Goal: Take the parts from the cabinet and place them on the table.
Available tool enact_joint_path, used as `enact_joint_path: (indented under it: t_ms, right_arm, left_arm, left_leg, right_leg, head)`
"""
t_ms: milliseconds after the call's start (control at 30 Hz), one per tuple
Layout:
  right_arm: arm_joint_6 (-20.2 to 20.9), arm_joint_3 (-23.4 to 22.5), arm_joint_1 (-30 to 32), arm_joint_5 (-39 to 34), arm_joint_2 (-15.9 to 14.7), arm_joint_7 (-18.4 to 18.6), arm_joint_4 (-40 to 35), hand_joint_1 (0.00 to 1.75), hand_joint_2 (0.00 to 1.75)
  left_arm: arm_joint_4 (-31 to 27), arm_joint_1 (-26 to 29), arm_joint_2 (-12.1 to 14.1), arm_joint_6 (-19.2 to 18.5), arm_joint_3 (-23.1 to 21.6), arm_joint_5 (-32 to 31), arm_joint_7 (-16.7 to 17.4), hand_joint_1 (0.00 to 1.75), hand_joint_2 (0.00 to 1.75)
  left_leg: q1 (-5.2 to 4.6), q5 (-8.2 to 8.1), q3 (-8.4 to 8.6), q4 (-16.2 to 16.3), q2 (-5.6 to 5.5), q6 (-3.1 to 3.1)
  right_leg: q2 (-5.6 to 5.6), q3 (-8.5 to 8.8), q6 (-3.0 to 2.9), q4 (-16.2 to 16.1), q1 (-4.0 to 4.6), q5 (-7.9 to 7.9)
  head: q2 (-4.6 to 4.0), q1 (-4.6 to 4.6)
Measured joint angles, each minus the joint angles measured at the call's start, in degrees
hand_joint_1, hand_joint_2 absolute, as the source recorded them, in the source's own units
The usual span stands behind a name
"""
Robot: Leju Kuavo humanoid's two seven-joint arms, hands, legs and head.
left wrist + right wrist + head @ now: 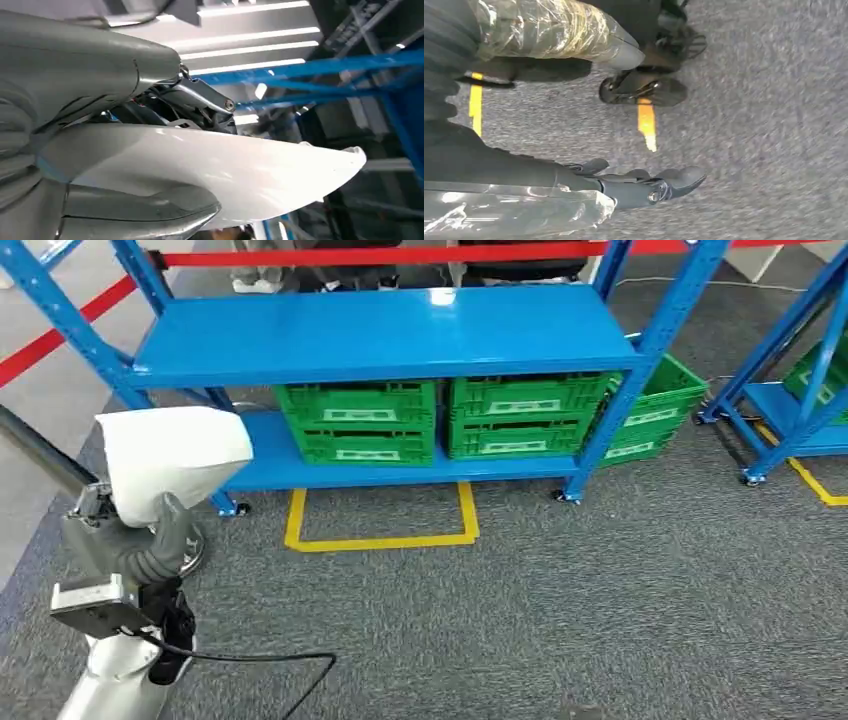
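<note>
My left hand (148,552) grips a white curved shell part (172,458) from below at the left of the head view, in front of the blue cabinet rack (380,335). Up close in the left wrist view, the glossy white part (225,170) lies between the grey thumb (145,212) and the darker fingers (200,100). My right hand (624,185) hangs over the grey carpet with its fingers apart and nothing in them; clear film wraps its covers.
Green crates (360,420) (520,415) stand on the rack's lower shelf, and another (655,405) sits behind its right post. A yellow floor outline (385,538) lies before the rack. A second blue rack (800,400) stands far right. Red tape (60,340) runs at left.
</note>
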Motion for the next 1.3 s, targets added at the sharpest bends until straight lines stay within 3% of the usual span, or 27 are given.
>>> enact_joint_path:
  t_ms: [67, 133, 167, 200, 233, 300, 333, 367, 467, 500, 533, 567, 633, 667, 700, 733, 800, 833, 867, 967, 1000, 1067, 1100, 1167, 1200, 1233, 1300]
  right_arm:
    - [0.0, -0.1, 0.0, -0.2, 0.0, -0.1, 0.0, 0.00, 1.75]
    - [0.0, -0.1, 0.2, -0.2, 0.0, -0.1, 0.0, 0.00, 1.75]
    - [0.0, -0.1, 0.3, -0.2, 0.0, -0.1, 0.0, 0.00, 1.75]
    - [0.0, -0.1, 0.4, -0.2, 0.0, -0.1, 0.0, 0.00, 1.75]
    - [0.0, -0.3, 0.4, -0.3, 0.0, -0.1, 0.0, 0.00, 1.75]
    - [0.1, -0.5, 0.3, -0.6, 0.0, -0.2, 0.0, 0.00, 1.75]
    - [0.2, -0.7, 0.3, -0.6, 0.0, -0.3, 0.0, 0.00, 1.75]
    - [0.2, -0.9, 0.1, -0.6, 0.0, -0.3, 0.0, 0.00, 1.75]
    - [0.2, -0.9, 0.3, -0.6, 0.0, -0.7, 0.0, 0.00, 1.75]
    - [0.2, -0.9, 0.3, -0.6, -0.1, -0.7, 0.0, 0.00, 1.75]
    - [0.2, -1.0, 0.4, -0.6, -0.2, -0.8, 0.0, 0.00, 1.75]
    - [0.2, -1.0, 0.3, -0.6, -0.2, -0.9, 0.0, 0.00, 1.75]
    - [0.2, -1.0, 0.2, -0.6, -0.2, -0.9, 0.0, 0.00, 1.75]
    - [0.2, -1.0, 0.3, -0.6, -0.2, -0.9, 0.0, 0.00, 1.75]
    - [0.2, -1.0, 0.3, -0.6, -0.2, -0.9, 0.0, 0.00, 1.75]
    - [0.2, -1.0, 0.4, -0.6, -0.2, -0.9, 0.0, 0.00, 1.75]
    - [0.3, -1.0, 0.4, -0.7, -0.3, -0.9, 0.0, 0.00, 1.75]
    - [0.3, -1.0, 0.3, -0.7, -0.3, -0.9, 0.0, 0.00, 1.75]
    - [0.3, -1.0, 0.0, -0.7, -0.3, -0.9, 0.0, 0.00, 1.75]
    - [0.4, -1.0, 0.3, -0.8, -0.3, -0.9, 0.0, 0.00, 1.75]
    - [0.5, -1.1, 0.3, -0.8, -0.3, -0.9, 0.0, 0.00, 1.75]
    - [0.6, -1.1, 0.3, -0.8, -0.3, -0.9, 0.0, 0.00, 1.75]
    - [0.8, -1.2, 0.1, -0.9, -0.3, -0.9, 0.0, 0.00, 1.75]
    - [1.1, -1.2, 0.1, -0.8, -0.3, -0.9, 0.0, 0.00, 1.75]
    - [1.1, -1.3, 0.2, -0.8, -0.3, -0.9, 0.0, 0.00, 1.75]
    - [1.2, -1.3, 0.3, -0.8, -0.3, -0.9, 0.0, 0.00, 1.75]
    - [1.2, -1.4, 0.4, -0.8, -0.3, -0.9, 0.0, 0.00, 1.75]
  left_arm:
    - [0.0, -0.1, 0.0, 0.3, 0.0, -0.5, 0.0, 1.75, 1.75]
    - [0.3, -0.1, 0.0, 0.5, -0.1, -0.6, 0.0, 1.75, 1.75]
    - [0.5, 0.0, 0.0, 0.5, -0.1, -0.6, 0.0, 1.75, 1.75]
    - [0.6, 0.0, 0.0, 0.6, -0.1, -0.6, 0.0, 1.75, 1.75]
    - [0.6, 0.0, 0.0, 0.7, -0.1, -0.7, 0.0, 1.75, 1.75]
    - [0.7, -0.2, -0.1, 0.8, -0.1, -0.8, 0.0, 1.75, 1.75]
    - [0.7, -0.3, -0.1, 0.9, -0.1, -0.8, 0.0, 1.75, 1.75]
    - [0.7, -0.3, -0.1, 0.9, -0.1, -0.8, 0.0, 1.75, 1.75]
    - [0.8, -0.8, -0.1, 1.0, -0.1, -0.8, 0.0, 1.75, 1.75]
    - [0.8, -0.9, -0.2, 1.0, -0.1, -0.7, 0.0, 1.75, 1.75]
    - [0.8, -1.0, -0.2, 1.0, 0.0, -0.6, 0.1, 1.75, 1.75]
    - [0.8, -0.9, -0.2, 1.0, 0.0, -0.5, 0.1, 1.75, 1.75]
    - [0.9, -0.8, -0.2, 1.0, 0.2, -0.4, 0.1, 1.75, 1.75]
    - [0.9, -0.8, -0.2, 1.0, 0.3, -0.3, 0.1, 1.75, 1.75]
    - [1.0, -0.8, -0.2, 1.0, 0.3, -0.3, 0.1, 1.75, 1.75]
    - [1.0, -0.8, -0.2, 1.0, 0.3, -0.3, 0.1, 1.75, 1.75]
    - [1.0, -0.8, -0.2, 1.0, 0.3, -0.3, 0.1, 1.75, 1.75]
    - [1.0, -0.9, -0.2, 1.0, 0.4, -0.2, 0.1, 1.75, 1.75]
    - [1.0, -0.8, -0.1, 1.0, 0.6, -0.2, 0.1, 1.75, 1.75]
    - [1.0, -0.9, -0.1, 0.9, 0.8, 0.0, 0.1, 1.75, 1.75]
    - [1.0, -0.9, -0.1, 0.9, 0.8, 0.0, 0.1, 1.75, 1.75]
    - [0.9, -0.9, -0.1, 0.9, 1.0, 0.0, 0.0, 1.75, 1.75]
    - [0.9, -0.9, 0.0, 0.9, 1.2, 0.0, -0.1, 1.75, 1.75]
    - [0.9, -0.5, 0.4, 1.0, 1.2, -0.1, -0.1, 1.75, 1.75]
    - [0.9, -0.3, 0.4, 1.0, 1.3, -0.2, -0.2, 1.75, 1.75]
    - [0.9, -0.2, 0.4, 1.2, 1.4, -0.3, -0.2, 1.75, 1.75]
    - [0.9, -0.2, 0.4, 1.6, 1.6, -0.6, -0.4, 1.75, 1.75]
  left_leg:
    - [0.26, -4.57, -2.05, 5.5, -2.00, -0.73]
    - [0.50, -8.81, -5.72, 14.9, -2.37, -1.19]
    - [0.52, -9.30, -6.77, 17.5, -2.39, -1.30]
    - [0.54, -8.36, -6.62, 17.6, -2.42, -1.31]
    - [0.58, -6.20, -5.37, 15.3, -2.45, -1.23]
    - [0.66, -1.12, -0.91, 6.4, -3.62, -0.84]
    - [0.74, -0.40, 0.75, 2.7, -5.83, -0.43]
    - [0.95, -0.68, 1.52, 1.8, -6.42, -0.21]
    - [0.70, -1.52, 1.35, 0.6, -4.99, 0.51]
    - [1.38, -1.21, 1.28, 0.0, -4.30, 0.83]
    - [1.26, -1.07, 1.29, -0.2, -3.67, 1.13]
    - [1.21, -1.02, 1.18, -0.2, -3.24, 1.34]
    - [1.03, -0.98, 0.95, -0.1, -1.86, 1.43]
    - [1.01, -0.96, 0.88, -0.1, -1.21, 1.46]
    - [1.01, -0.96, 0.89, -0.1, -0.59, 1.46]
    - [1.00, -0.96, 0.92, -0.1, 0.02, 1.45]
    - [0.99, -0.99, 1.12, -0.1, 1.20, 1.38]
    - [0.85, -1.05, 1.27, -0.1, 1.72, 1.20]
    - [0.38, -1.14, 1.12, 0.1, 2.17, 0.80]
    - [0.31, -0.87, 1.18, 0.0, 3.75, 0.08]
    - [0.32, -1.01, 1.32, 0.0, 4.38, -0.37]
    - [0.67, -4.18, 0.11, 3.2, -0.55, -0.92]
    - [0.71, -6.72, -1.66, 7.6, -1.92, -0.98]
    - [0.67, -10.28, -5.25, 16.0, -2.50, -1.03]
    - [0.67, -10.35, -6.02, 17.7, -2.53, -0.94]
    - [0.67, -8.89, -5.44, 16.8, -2.57, -0.82]
    - [0.71, -3.38, -1.52, 8.4, -3.45, -0.41]
  right_leg:
    - [0.58, -0.64, -0.76, 0.0, 0.02, 0.56]
    - [1.31, -1.17, -0.95, 0.1, 0.11, 0.93]
    - [1.70, -1.40, -0.93, 0.2, 0.13, 0.99]
    - [2.18, -1.56, -0.91, 0.4, 0.12, 1.06]
    - [2.80, -1.66, -0.86, 0.5, 0.12, 1.08]
    - [3.95, -1.71, -0.71, 0.9, 0.12, 1.04]
    - [4.37, -1.99, -0.56, 1.1, -0.01, 0.98]
    - [5.07, -2.52, -0.16, 1.5, 0.27, 1.00]
    - [6.50, -3.70, 1.02, 1.6, 0.01, 1.75]
    - [6.48, -4.22, 1.29, 1.9, 0.16, 1.44]
    - [4.13, -5.19, 1.63, 3.2, 0.27, 0.25]
    - [2.63, -6.62, 1.96, 6.4, 0.17, -1.77]
    - [1.63, -11.30, 2.50, 16.6, -0.17, -6.18]
    - [1.58, -12.97, 2.71, 20.3, -0.20, -7.25]
    - [1.55, -13.19, 2.82, 20.9, -0.24, -6.81]
    - [1.44, -11.95, 2.84, 18.7, -0.25, -5.06]
    - [0.16, -6.27, 2.47, 8.0, -0.21, 0.01]
    - [-2.19, -3.45, 2.24, 2.9, -0.04, 1.44]
    - [-3.70, -2.70, 1.93, 1.3, 0.70, 0.66]
    - [-1.77, -3.37, 0.99, 1.8, 0.61, 1.00]
    - [-1.06, -3.24, 0.43, 1.4, 0.47, 1.35]
    - [0.08, -3.35, -0.38, 1.1, 0.02, 1.94]
    - [0.74, -3.50, -0.50, 1.1, 0.01, 2.02]
    - [2.17, -3.72, -0.65, 1.2, 0.16, 2.13]
    - [3.00, -3.82, -0.66, 1.4, 0.22, 2.14]
    - [3.77, -3.88, -0.66, 1.6, 0.24, 2.13]
    - [5.46, -3.92, -0.57, 2.1, 0.24, 2.07]
  head:
    - [0.00, -0.66]
    - [0.00, -0.55]
    - [0.00, -0.52]
    - [0.00, -0.55]
    - [0.00, -0.57]
    - [0.00, -0.59]
    - [0.00, -0.50]
    - [0.00, -0.44]
    - [0.00, -0.57]
    - [0.00, -0.46]
    - [0.00, -0.44]
    - [0.00, -0.04]
    - [0.00, -0.13]
    - [0.00, -0.07]
    - [0.00, -0.07]
    - [0.00, -0.07]
    - [0.00, -0.09]
    - [0.00, -0.04]
    - [0.00, 0.02]
    - [0.00, -0.11]
    - [0.00, -0.02]
    - [0.00, -0.37]
    - [0.00, -0.55]
    - [0.00, -0.55]
    - [0.00, -0.61]
    - [0.00, -0.57]
    - [0.00, -0.59]
